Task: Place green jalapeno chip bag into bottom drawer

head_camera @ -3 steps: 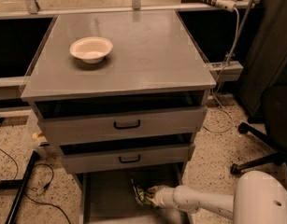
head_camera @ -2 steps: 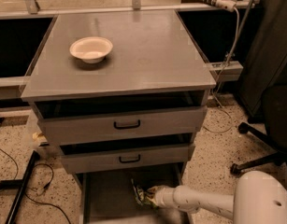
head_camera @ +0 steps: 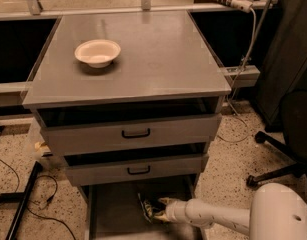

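The green jalapeno chip bag (head_camera: 147, 208) is a small crumpled dark green and whitish foil bag. It lies inside the bottom drawer (head_camera: 113, 214), the open grey tray under the two drawer fronts. My gripper (head_camera: 160, 210) reaches in from the lower right on a white arm (head_camera: 218, 219) and sits right against the bag's right side, low over the drawer floor.
A white round bowl (head_camera: 97, 52) sits on the grey cabinet top (head_camera: 158, 59). Two drawer fronts with black handles (head_camera: 135, 133) hang above the open tray. A black office chair base (head_camera: 278, 169) stands at the right. Cables and a black bar (head_camera: 23, 199) lie on the floor at left.
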Robot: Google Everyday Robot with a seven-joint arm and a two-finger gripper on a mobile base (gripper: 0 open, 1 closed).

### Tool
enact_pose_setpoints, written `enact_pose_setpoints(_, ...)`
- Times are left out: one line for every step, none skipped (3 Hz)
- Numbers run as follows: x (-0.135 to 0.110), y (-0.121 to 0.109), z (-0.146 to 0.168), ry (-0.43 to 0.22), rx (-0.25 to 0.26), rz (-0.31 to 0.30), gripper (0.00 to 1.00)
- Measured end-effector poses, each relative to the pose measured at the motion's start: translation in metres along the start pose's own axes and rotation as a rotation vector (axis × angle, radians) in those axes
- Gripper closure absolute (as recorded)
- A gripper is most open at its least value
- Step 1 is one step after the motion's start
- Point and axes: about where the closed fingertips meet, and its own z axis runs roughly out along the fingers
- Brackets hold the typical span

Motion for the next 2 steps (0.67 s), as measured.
enact_pose_setpoints(0.0,0.0001,0.0001,0.0,0.0,0.0,0.0)
enact_pose_setpoints(0.0,0.0001,0.0001,0.0,0.0,0.0,0.0)
